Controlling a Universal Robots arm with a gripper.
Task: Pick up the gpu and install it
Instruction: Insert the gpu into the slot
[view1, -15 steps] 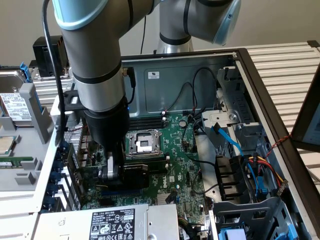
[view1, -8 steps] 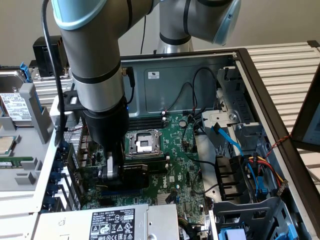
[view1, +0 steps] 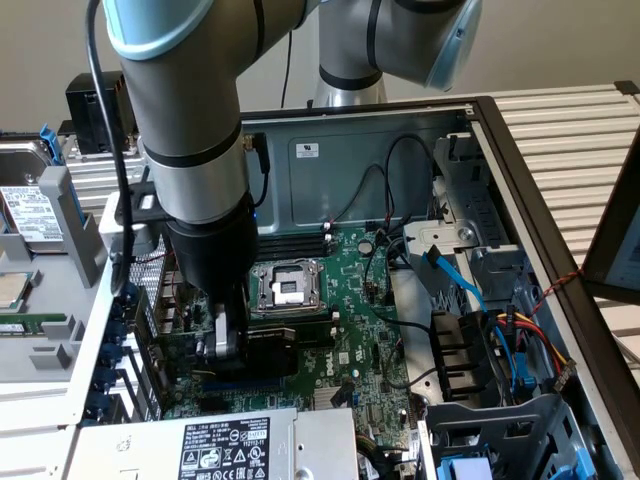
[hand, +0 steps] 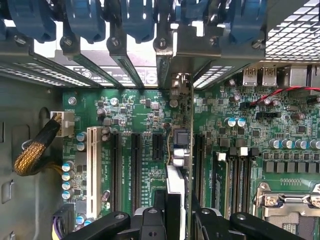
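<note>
Saw a drive (view1: 25, 215) lying outside the open case (view1: 400, 150) at the exterior view's left. Found the arm (view1: 190, 130) next along, reaching straight down into the case over the board (view1: 365, 330). Noted the hand (view1: 235, 345) low over the board's left part, clamped on the gpu (view1: 268, 352), with the card's black face turned toward the exterior view's right. Spotted the supply (view1: 225, 450) just below that, at the near edge. Saw the socket (view1: 285, 285) close to the right of the hand, empty and with its metal frame closed. Found a blue cable (view1: 455, 275) further right, running down toward a bundle of coloured wires (view1: 535, 335).

In the wrist view, picked out a braided cable (hand: 32, 155), then a white slot (hand: 91, 170), then black slots (hand: 135, 170). Saw the gpu (hand: 176, 160) edge-on and upright, gripped between the two fingers (hand: 150, 222) of the hand (hand: 177, 222), its far end reaching the row of blue latches (hand: 85, 20). Could not tell whether the card sat fully in its slot. Noted the socket (hand: 290, 200) well beyond it.
</note>
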